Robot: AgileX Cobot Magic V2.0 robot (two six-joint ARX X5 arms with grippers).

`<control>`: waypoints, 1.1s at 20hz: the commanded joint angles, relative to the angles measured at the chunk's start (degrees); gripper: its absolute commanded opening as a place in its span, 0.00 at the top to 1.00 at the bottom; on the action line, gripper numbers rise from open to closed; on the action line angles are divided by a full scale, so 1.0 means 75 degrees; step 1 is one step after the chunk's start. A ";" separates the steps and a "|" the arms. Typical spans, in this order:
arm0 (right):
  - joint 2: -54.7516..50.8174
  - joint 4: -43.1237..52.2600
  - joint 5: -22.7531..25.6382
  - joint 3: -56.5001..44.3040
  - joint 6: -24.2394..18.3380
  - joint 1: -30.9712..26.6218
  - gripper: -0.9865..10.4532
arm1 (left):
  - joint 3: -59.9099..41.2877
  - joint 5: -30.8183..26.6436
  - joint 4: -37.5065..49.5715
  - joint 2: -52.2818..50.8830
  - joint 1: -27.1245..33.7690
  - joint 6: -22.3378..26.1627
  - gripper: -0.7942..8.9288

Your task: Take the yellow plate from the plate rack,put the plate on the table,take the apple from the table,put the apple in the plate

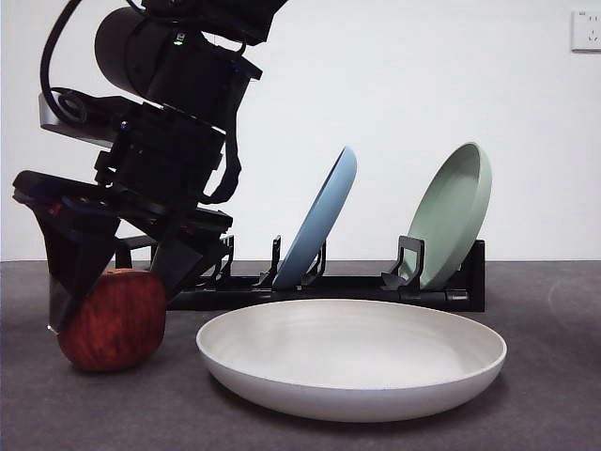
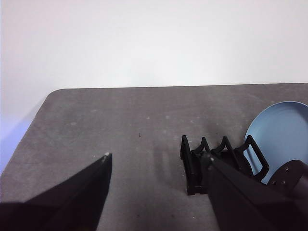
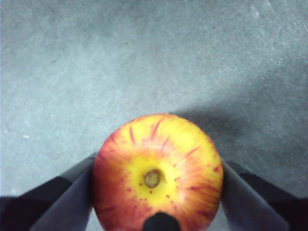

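The red apple [image 1: 117, 324] rests on the table [image 1: 554, 413] at the left; its yellow top fills the right wrist view [image 3: 156, 168]. My right gripper [image 1: 113, 315] has come down over it, and its jaws press on both sides of the apple [image 3: 158, 163]. The yellow plate [image 1: 352, 352], pale cream, lies flat on the table just right of the apple, in front of the black plate rack [image 1: 338, 287]. My left gripper [image 2: 159, 156] is open and empty, held high above the table.
A blue plate [image 1: 324, 221] and a pale green plate [image 1: 455, 211] stand tilted in the rack. The blue plate also shows in the left wrist view [image 2: 279, 134]. A white wall with a socket [image 1: 586, 30] stands behind the table.
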 commanded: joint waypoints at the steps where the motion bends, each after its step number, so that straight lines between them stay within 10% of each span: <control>1: -0.0227 -0.0160 0.0003 -0.0015 -0.0032 0.0003 0.92 | -0.0026 0.0131 0.0009 -0.0015 0.0020 0.0076 0.60; 18: -0.4287 -0.4272 0.1262 -0.0058 0.0825 -0.1757 0.92 | -0.0026 0.2611 0.1084 0.1402 0.0000 0.0105 0.60; 22: -0.4287 -0.3261 0.1518 -0.1142 0.1259 -0.1711 0.92 | -0.0026 0.2605 0.1087 0.1422 -0.0003 0.0160 0.60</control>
